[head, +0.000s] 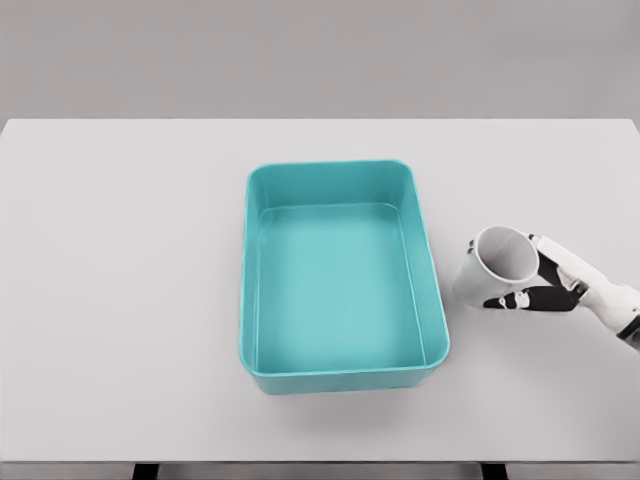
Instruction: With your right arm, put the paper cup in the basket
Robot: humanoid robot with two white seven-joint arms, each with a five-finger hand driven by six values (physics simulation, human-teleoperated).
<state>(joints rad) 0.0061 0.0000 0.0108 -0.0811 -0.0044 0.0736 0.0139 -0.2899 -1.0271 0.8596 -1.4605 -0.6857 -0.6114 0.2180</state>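
Currently we log the white paper cup (497, 266) as held in the right hand (545, 282), just beside the right wall of the teal rectangular plastic basket (430, 300), on the white desk (120, 300). The cup is tilted: its open mouth faces up and toward the right, its base points down and left toward the basket. We cannot tell whether the base touches the desk or hangs just above it.

Hand state: the fingers (522, 299) are wrapped on the cup's wall, thumb side dark below, the other digits behind the rim. The right arm enters from the right edge, forearm roughly level, palm turned toward the basket.

Key relation: the basket lies directly left of the cup, its long axis running away from the robot, and nothing stands between cup and rim. We judge the coming move to be a lift over the near wall, then leftward travel. Left arm: out of frame.
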